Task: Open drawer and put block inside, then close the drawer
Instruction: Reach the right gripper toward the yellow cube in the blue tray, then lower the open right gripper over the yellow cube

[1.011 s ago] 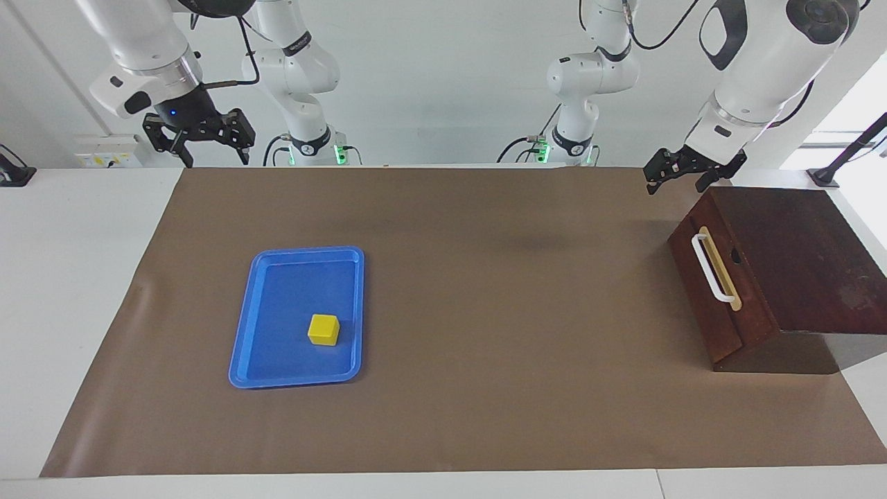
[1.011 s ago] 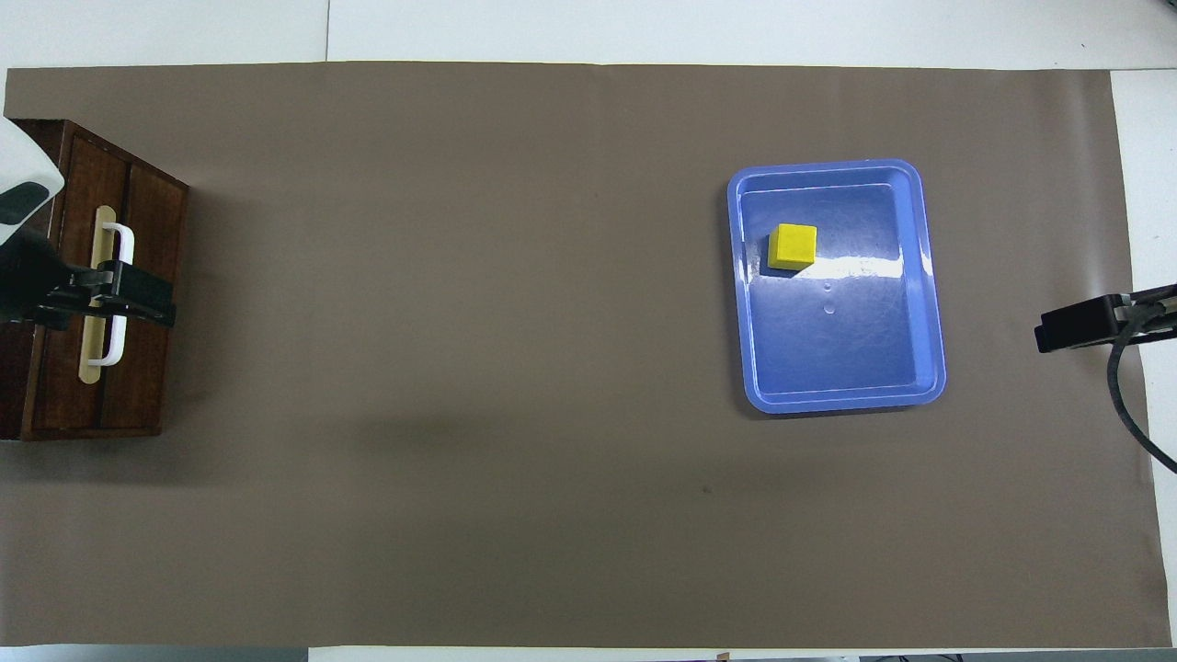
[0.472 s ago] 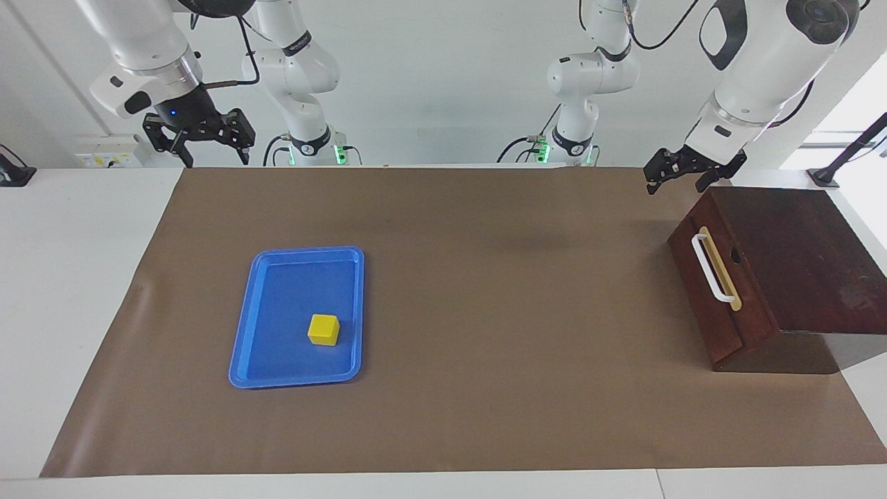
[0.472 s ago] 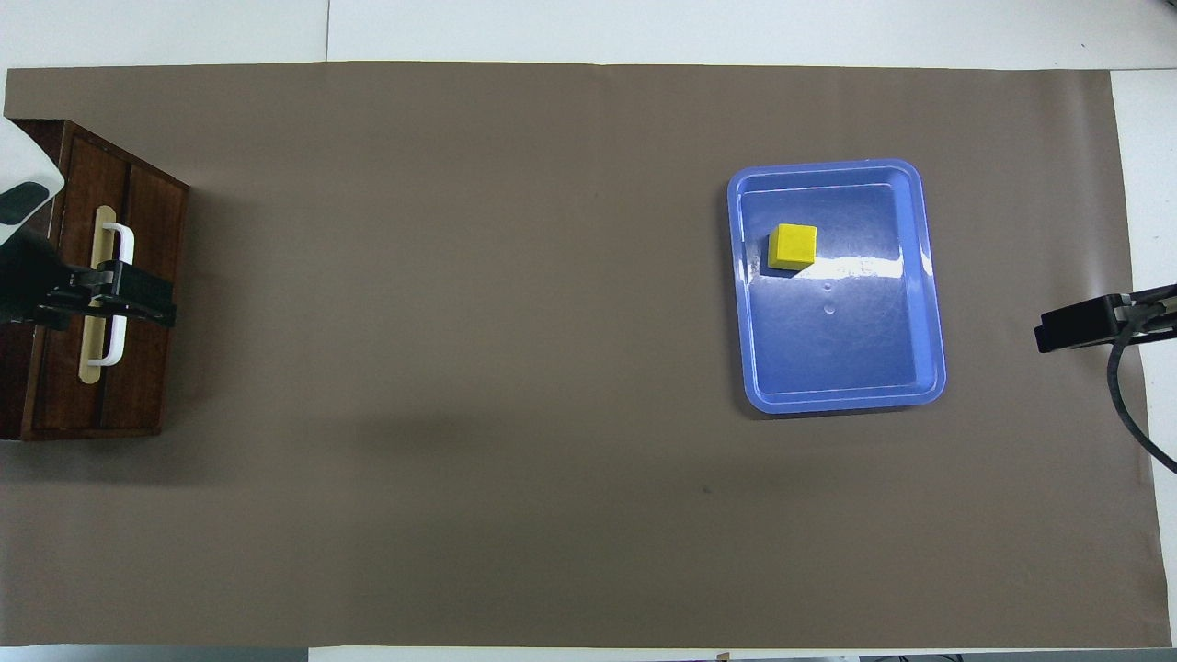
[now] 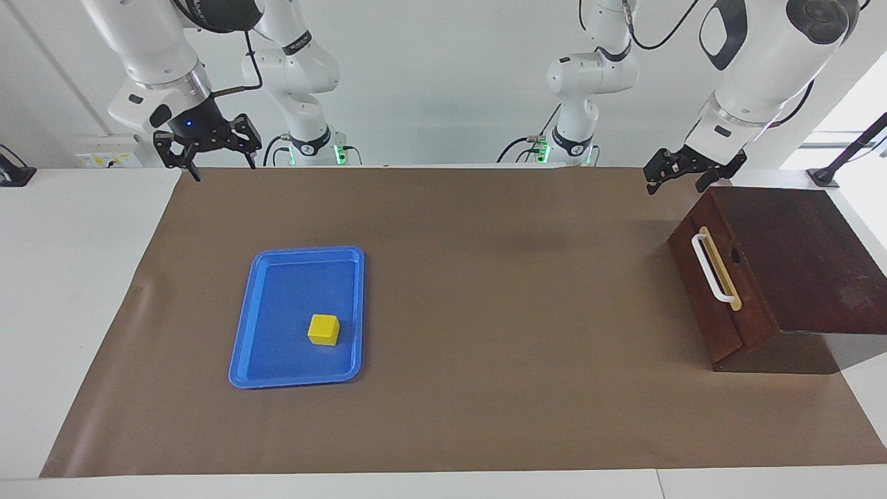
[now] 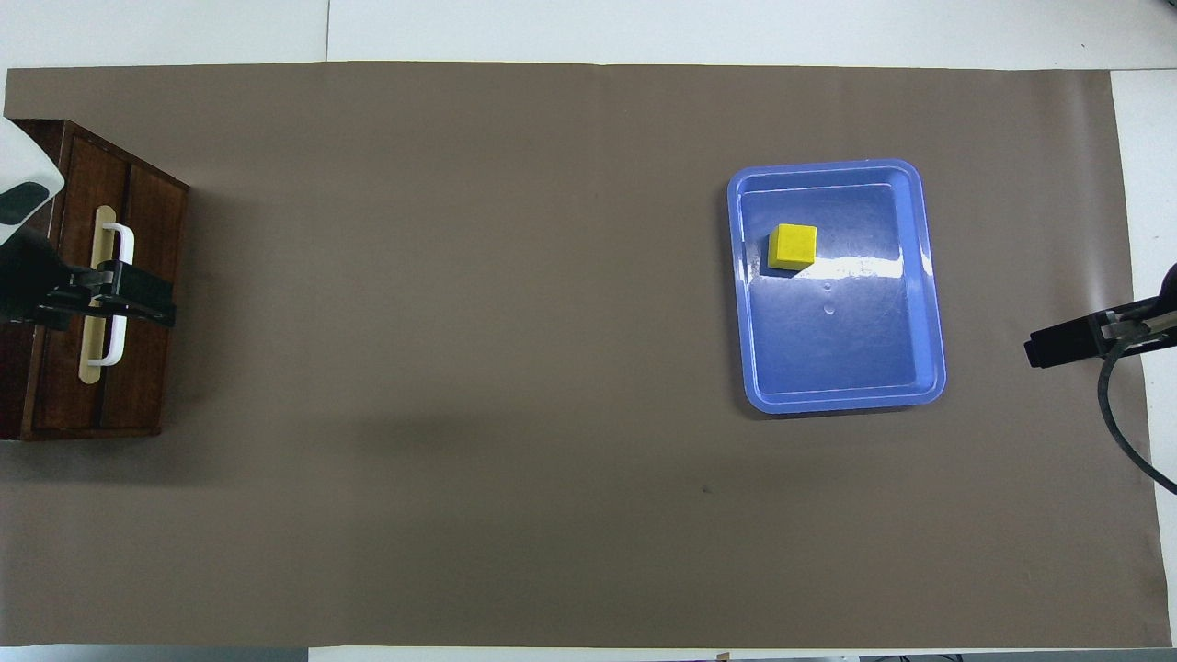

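Note:
The drawer (image 5: 701,298) is shut in its dark wooden box (image 5: 797,256) at the left arm's end of the table, its white handle (image 5: 712,269) facing the middle. My left gripper (image 5: 675,186) hangs open in the air by the box's handle side, touching nothing. In the overhead view the left gripper (image 6: 156,303) covers the handle (image 6: 118,294) of the drawer (image 6: 142,368). The yellow block (image 5: 323,329) (image 6: 793,246) lies in a blue tray (image 5: 277,367) (image 6: 855,368). My right gripper (image 5: 223,166) (image 6: 1039,348) is open and empty, raised over the mat's edge toward the right arm's end.
A brown mat (image 5: 485,312) covers most of the white table. The wide stretch of mat between the tray and the box holds no objects. A cable (image 6: 1117,414) trails from the right arm.
The right gripper has shifted a little toward the tray and dropped slightly. The left gripper, the block and the drawer have not moved.

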You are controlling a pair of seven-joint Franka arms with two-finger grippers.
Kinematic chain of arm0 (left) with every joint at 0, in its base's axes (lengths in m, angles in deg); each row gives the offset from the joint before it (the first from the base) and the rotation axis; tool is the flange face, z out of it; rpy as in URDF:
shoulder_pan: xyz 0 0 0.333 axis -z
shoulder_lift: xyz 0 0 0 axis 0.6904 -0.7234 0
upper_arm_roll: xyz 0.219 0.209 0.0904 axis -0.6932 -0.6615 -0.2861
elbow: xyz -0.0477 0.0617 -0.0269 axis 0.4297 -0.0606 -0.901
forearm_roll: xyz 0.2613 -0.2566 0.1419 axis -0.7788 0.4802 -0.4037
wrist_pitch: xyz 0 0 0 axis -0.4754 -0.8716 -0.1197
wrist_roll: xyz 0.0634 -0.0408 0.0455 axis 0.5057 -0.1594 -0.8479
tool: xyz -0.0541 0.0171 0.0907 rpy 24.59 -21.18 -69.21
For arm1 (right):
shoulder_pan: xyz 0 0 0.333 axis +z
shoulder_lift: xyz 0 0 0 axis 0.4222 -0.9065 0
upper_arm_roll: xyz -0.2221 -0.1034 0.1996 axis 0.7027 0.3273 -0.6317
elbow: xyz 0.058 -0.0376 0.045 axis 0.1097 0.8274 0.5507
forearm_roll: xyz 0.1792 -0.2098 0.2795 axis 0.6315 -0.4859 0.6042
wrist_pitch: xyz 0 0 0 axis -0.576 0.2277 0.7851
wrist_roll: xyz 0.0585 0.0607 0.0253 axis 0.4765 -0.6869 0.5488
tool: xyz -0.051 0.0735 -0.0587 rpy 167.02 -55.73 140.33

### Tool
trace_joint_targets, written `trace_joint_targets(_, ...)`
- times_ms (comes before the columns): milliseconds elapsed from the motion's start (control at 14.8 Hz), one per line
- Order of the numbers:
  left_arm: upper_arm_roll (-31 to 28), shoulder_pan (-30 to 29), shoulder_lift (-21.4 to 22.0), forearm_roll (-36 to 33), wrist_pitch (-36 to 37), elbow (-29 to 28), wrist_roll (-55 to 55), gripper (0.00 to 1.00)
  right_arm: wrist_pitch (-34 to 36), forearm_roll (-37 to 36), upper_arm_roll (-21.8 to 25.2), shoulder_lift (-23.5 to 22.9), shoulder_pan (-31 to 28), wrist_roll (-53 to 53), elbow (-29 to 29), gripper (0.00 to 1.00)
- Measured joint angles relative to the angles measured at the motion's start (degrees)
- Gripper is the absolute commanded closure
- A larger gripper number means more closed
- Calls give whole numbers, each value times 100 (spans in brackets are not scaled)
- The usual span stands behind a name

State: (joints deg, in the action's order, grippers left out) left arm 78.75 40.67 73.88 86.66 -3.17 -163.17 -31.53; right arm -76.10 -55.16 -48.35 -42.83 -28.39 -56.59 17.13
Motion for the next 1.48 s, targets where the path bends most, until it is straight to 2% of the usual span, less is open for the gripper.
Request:
trace_joint_targets(202, 0, 0, 0, 0, 0, 0, 0, 0, -472, 348, 39, 8, -101, 1256, 433, 0)
trace_joint_targets(472, 0, 0, 0, 0, 0, 0, 0, 0, -1468, 668, 45, -14, -143, 3564, 1050, 0)
trace_joint_targets(742, 0, 0, 0, 0, 0, 0, 0, 0, -2044, 1492, 50, -532, -282, 5892, 1246, 0)
trace_joint_targets(876, 0, 0, 0, 0, 0, 0, 0, 0, -2146, 2045, 58, -858, -340, 6583, 1245, 0)
trace_joint_targets(1146, 0, 0, 0, 0, 0, 0, 0, 0, -2163, 2928, 61, -1192, -408, 7657, 1239, 0)
trace_joint_targets(1483, 0, 0, 0, 0, 0, 0, 0, 0, -2271, 3313, 59, -1420, -445, 8294, 1232, 0)
